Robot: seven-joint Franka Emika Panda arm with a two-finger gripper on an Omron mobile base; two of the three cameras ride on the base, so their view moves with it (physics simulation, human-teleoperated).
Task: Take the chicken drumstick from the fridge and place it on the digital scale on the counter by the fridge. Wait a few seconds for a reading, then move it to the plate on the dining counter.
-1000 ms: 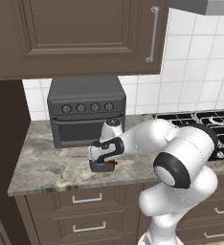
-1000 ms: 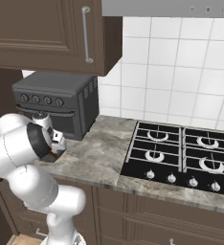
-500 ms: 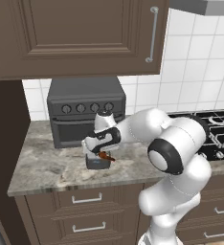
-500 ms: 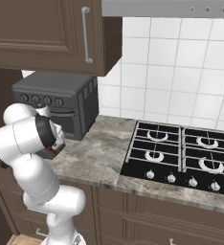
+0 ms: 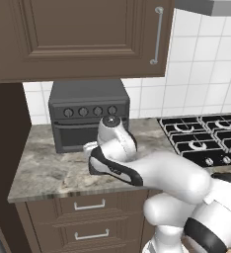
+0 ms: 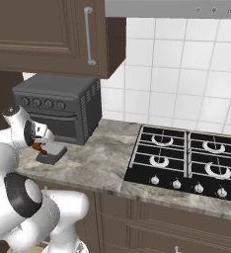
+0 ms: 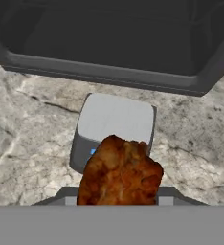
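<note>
Robot arm (image 5: pixel 176 178): glossy white rounded shell segments, bulbous at each joint. Black bands separate the links at the joints; a dark disc cap (image 6: pixel 22 200) covers one joint side. Wrist end carries a small grey cap.

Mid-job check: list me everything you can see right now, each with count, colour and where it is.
chicken drumstick: one, reddish-brown, at the gripper, over the near edge of the scale
digital scale: one, grey with a tiny blue display, on the counter in front of the toaster oven
toaster oven: one, dark grey with four knobs, at the back of the counter
counter: one, grey-brown marbled, with brown drawers below
gas stove: one, black, set in the counter to the right
wall cabinet: one, dark brown with a metal handle, above the toaster oven
wall tiles: many, white, behind the stove
gripper: one, at the end of the white arm, over the scale; open or shut unclear
</note>
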